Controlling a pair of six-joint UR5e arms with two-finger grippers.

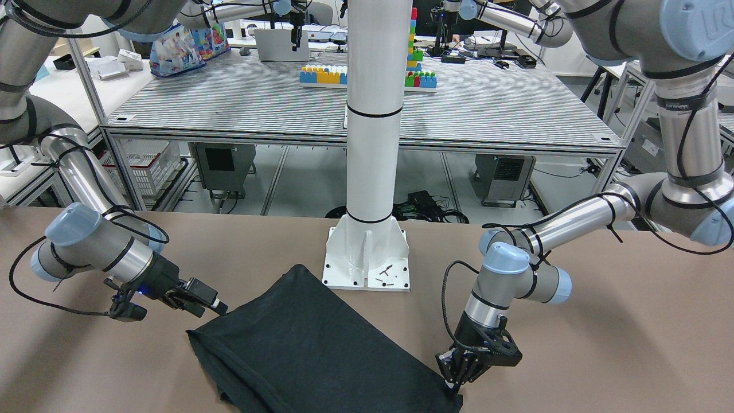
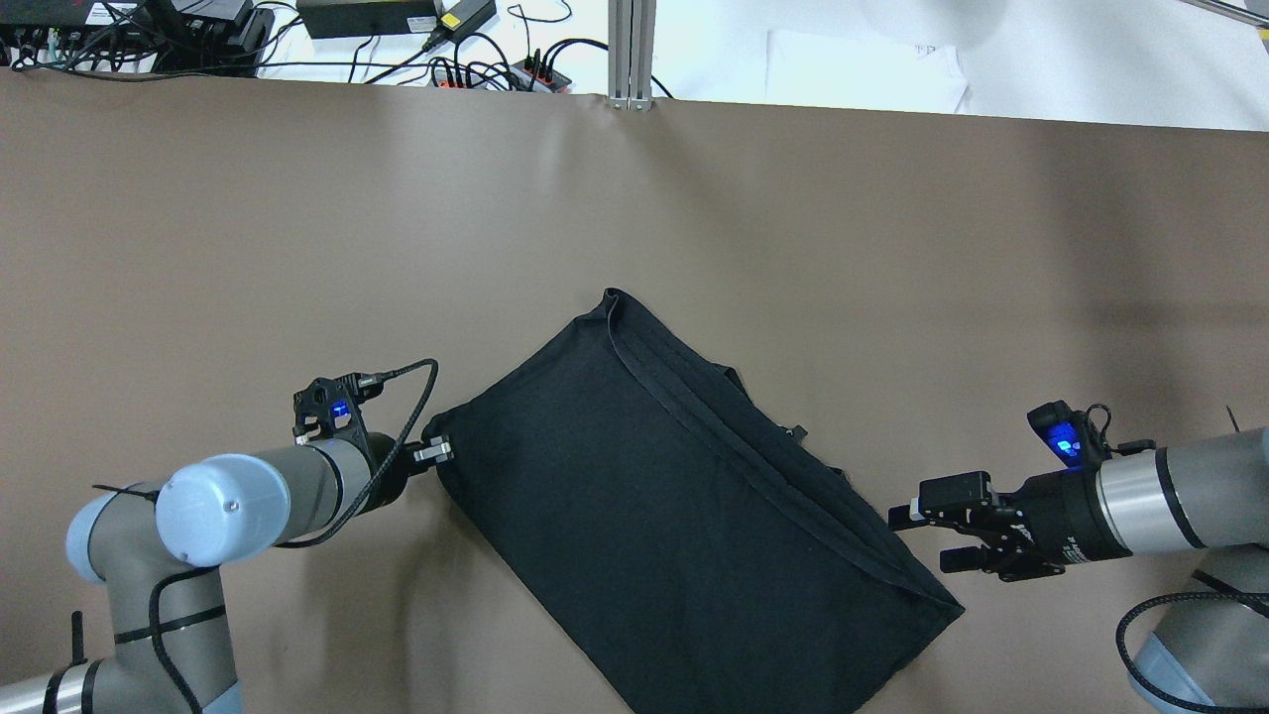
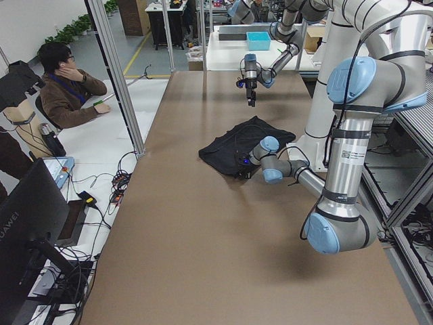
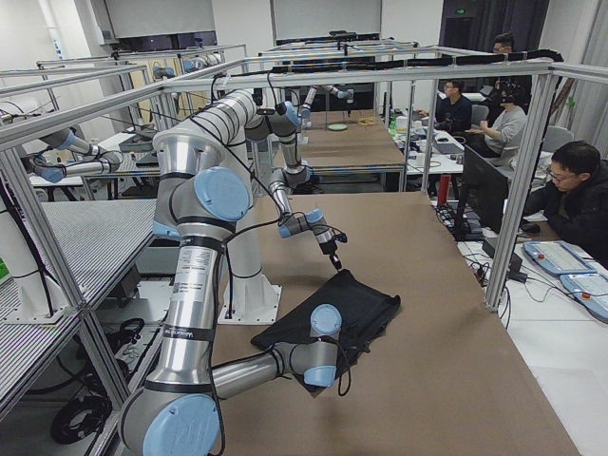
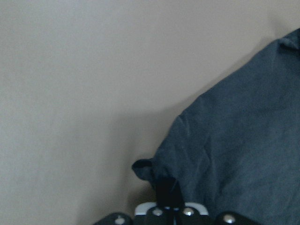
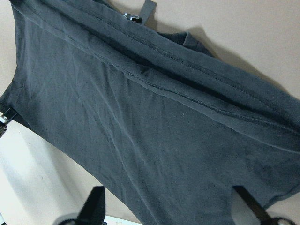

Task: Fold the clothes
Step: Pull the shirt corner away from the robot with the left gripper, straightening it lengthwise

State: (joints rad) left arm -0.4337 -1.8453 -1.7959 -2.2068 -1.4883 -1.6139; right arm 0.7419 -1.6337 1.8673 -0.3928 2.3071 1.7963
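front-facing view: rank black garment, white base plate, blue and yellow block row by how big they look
1. black garment: largest by far
2. white base plate
3. block row: smallest as seen; it stands on the far table, partly behind the pole, so real size is unsure

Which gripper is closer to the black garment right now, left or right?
Left. The left gripper is shut on a corner of the black garment. The right gripper is open beside the garment's opposite end, not gripping it.
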